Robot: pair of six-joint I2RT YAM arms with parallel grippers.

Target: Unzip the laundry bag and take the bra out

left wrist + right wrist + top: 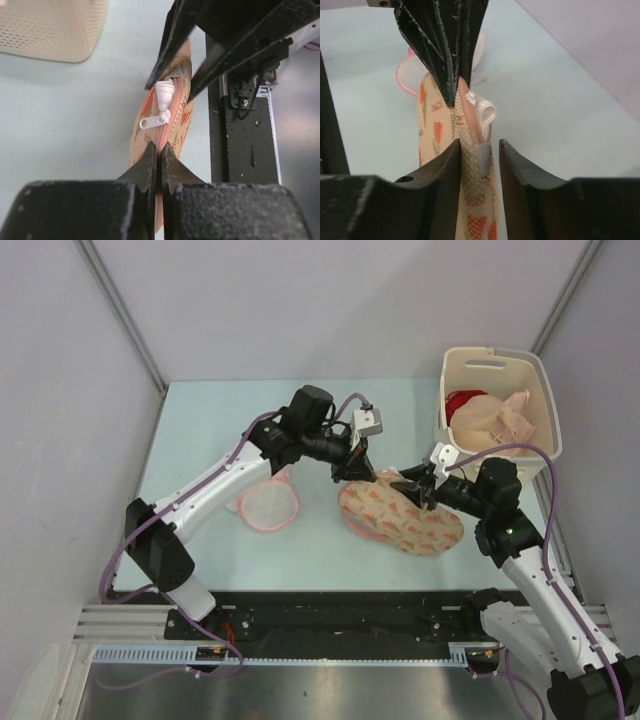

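L pincer [159, 150] clamps laundry bag [181, 122] seam; R pincer [480, 145] gapes astride it. R shd nip zip pull [155, 120], draw away steadily.

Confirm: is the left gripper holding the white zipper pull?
No, the white zipper pull lies free on the laundry bag, just beyond the tips of the shut left gripper.

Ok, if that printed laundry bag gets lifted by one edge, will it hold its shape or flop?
Mostly holds its shape: the laundry bag is soft fabric, but already hangs by its edge from the left gripper and keeps its oval form. Likely light, so a push would swing it, not tip it. Textured weave looks grippy.
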